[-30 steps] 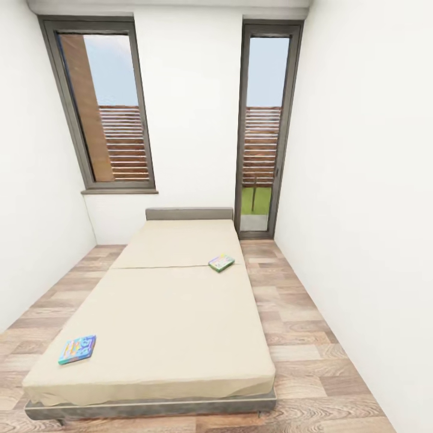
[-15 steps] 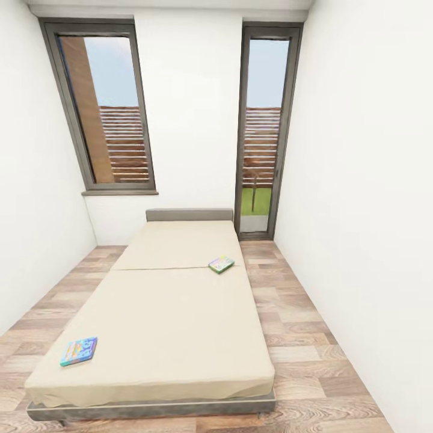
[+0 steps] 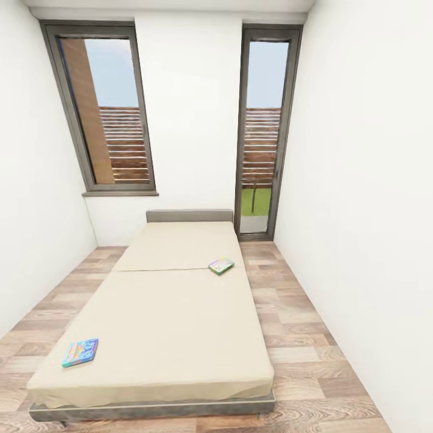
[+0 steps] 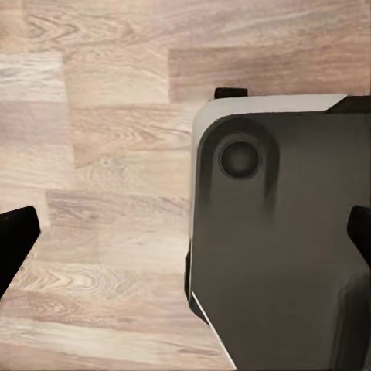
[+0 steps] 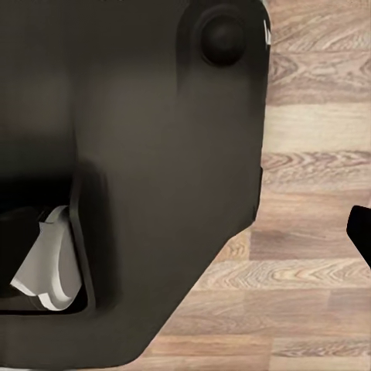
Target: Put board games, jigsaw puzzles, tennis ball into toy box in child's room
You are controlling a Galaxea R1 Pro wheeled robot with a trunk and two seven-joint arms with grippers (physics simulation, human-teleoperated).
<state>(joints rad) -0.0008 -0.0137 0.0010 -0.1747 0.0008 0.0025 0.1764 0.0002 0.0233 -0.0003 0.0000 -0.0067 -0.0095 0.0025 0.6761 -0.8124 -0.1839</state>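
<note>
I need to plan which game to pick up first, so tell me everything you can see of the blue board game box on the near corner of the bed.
The blue board game box is a thin, flat rectangle that looks like cardboard, with a blue-teal lid bearing yellow and reddish print too blurred to read, and a teal-green edge. It lies flat, lid up and closed, slightly skewed to the bed's edges, on the beige mattress near the bed's foot on the left side. Only the mattress touches it; the other game lies far off.
</note>
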